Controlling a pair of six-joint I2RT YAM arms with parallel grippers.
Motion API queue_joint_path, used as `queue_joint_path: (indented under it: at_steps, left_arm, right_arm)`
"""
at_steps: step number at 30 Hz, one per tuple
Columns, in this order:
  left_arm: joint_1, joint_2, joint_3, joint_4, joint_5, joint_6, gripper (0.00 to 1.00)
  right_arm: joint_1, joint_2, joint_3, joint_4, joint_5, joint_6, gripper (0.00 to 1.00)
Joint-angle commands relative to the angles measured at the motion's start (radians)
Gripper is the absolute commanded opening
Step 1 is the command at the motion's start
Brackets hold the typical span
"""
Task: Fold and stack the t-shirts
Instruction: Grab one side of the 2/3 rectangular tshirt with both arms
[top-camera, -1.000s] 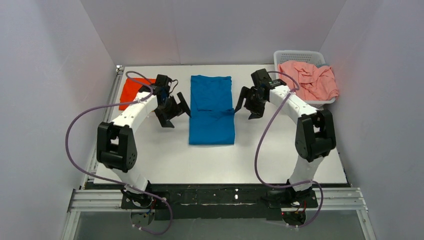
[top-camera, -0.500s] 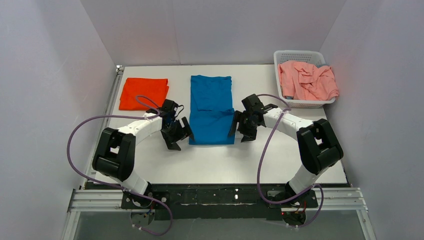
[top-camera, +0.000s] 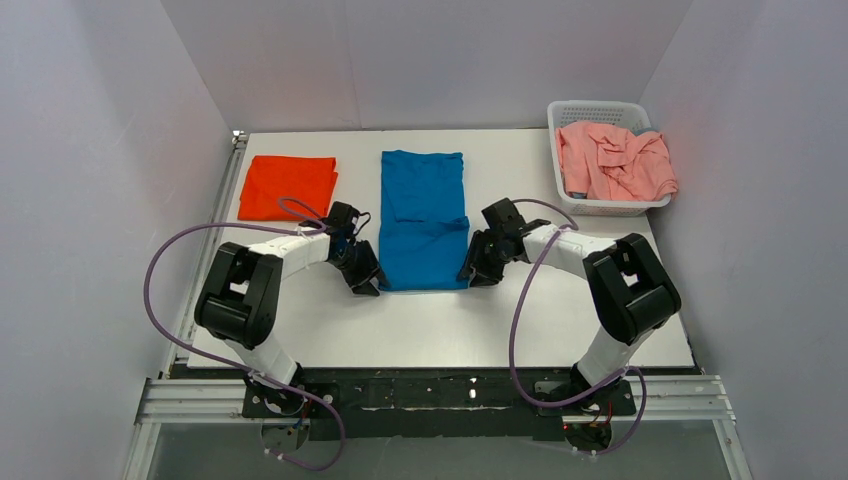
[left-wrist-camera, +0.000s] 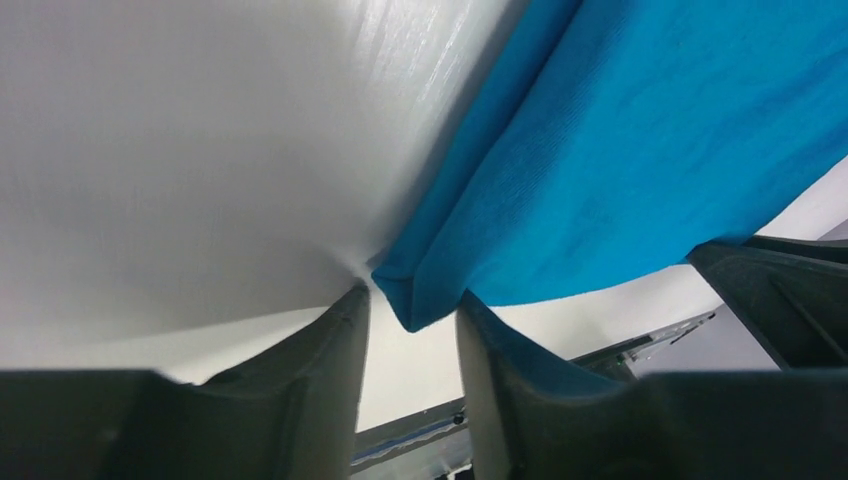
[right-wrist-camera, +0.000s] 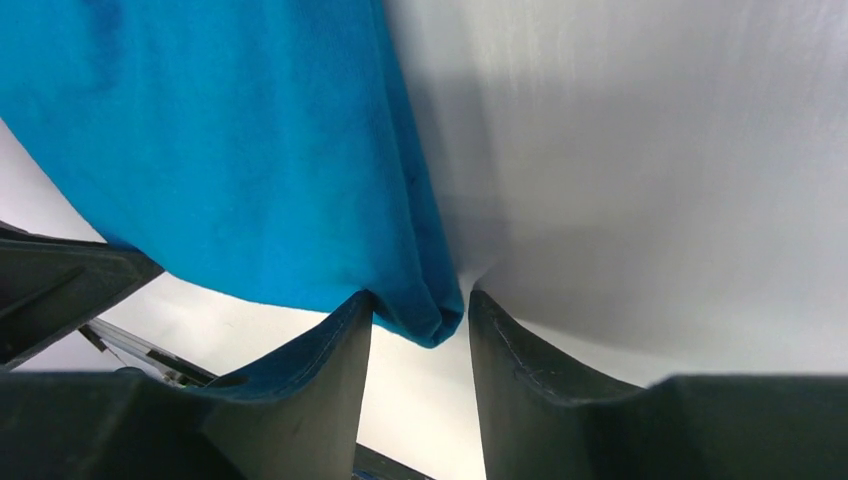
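White table (top-camera: 450, 330), blue t-shirt (top-camera: 424, 220) lying flat, left gripper (top-camera: 368, 287) and right gripper (top-camera: 469, 278) straddling its near corners, jaws half-closed, firm grip unclear

You work over a white worktop (top-camera: 440, 325) boxed in by plain pale walls: a back wall (top-camera: 430, 60) on the far side, a left wall (top-camera: 90, 200) and a right wall (top-camera: 770, 220). An aluminium rail (top-camera: 190, 400) and a black strip (top-camera: 440, 380) run along the near edge. The light is soft and even, and the shadows are faint.
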Motion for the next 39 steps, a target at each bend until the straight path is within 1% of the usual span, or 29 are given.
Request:
queue_joint_path:
  at_steps: [1,4,6,9,10,14,16,20,22,24,26,30,33,34,35,39]
  left_arm:
    - [0.001,0.059,-0.040,-0.073,-0.022,0.002,0.32]
    - [0.001,0.067,-0.049,-0.074,-0.035,0.004,0.24]
    - [0.001,0.079,-0.044,-0.083,-0.041,0.008,0.16]
    - [0.001,0.098,-0.029,-0.112,-0.052,0.013,0.02]
    - [0.001,0.102,-0.027,-0.112,-0.052,0.014,0.00]
    - [0.001,0.107,-0.032,-0.100,-0.051,0.016,0.00]
    - [0.001,0.106,-0.035,-0.097,-0.051,0.022,0.00]
    - [0.001,0.088,-0.060,-0.073,-0.043,0.022,0.00]
    - [0.001,0.076,-0.078,-0.052,-0.036,0.022,0.00]
    - [0.000,0.075,-0.101,-0.024,-0.029,0.014,0.00]
    - [-0.002,0.083,-0.123,0.001,-0.024,0.004,0.00]
    - [-0.001,0.085,-0.138,0.014,-0.030,0.001,0.00]
    - [-0.002,0.066,-0.145,0.001,-0.018,0.010,0.00]
    - [-0.004,0.050,-0.157,0.000,-0.020,0.009,0.00]
    - [-0.008,0.031,-0.172,-0.002,-0.021,0.007,0.00]
    - [-0.040,-0.075,-0.259,-0.033,-0.042,-0.004,0.00]
  right_arm:
    - [0.024,0.010,-0.028,0.018,-0.003,0.020,0.48]
    - [0.031,-0.003,-0.037,-0.001,0.019,0.025,0.48]
    - [0.032,-0.014,-0.036,-0.020,0.042,0.025,0.48]
    - [0.034,-0.031,-0.039,-0.045,0.076,0.021,0.48]
    - [0.035,-0.035,-0.041,-0.046,0.082,0.019,0.48]
    - [0.039,-0.029,-0.046,-0.034,0.081,0.013,0.47]
    - [0.045,-0.013,-0.043,-0.022,0.074,0.012,0.46]
    - [0.049,0.007,-0.033,-0.018,0.065,0.006,0.35]
    - [0.050,0.009,-0.033,-0.011,0.063,0.002,0.27]
    - [0.049,0.019,-0.028,0.007,0.056,-0.019,0.24]
    - [0.049,0.041,-0.017,0.006,0.055,-0.039,0.18]
    - [0.049,0.062,-0.010,0.013,0.038,-0.063,0.10]
    - [0.049,0.047,-0.011,-0.003,0.028,-0.087,0.07]
    - [0.050,0.038,-0.011,-0.021,0.021,-0.092,0.03]
    - [0.050,0.026,-0.013,-0.037,0.009,-0.098,0.02]
    - [0.064,-0.049,-0.062,-0.094,-0.065,-0.114,0.01]
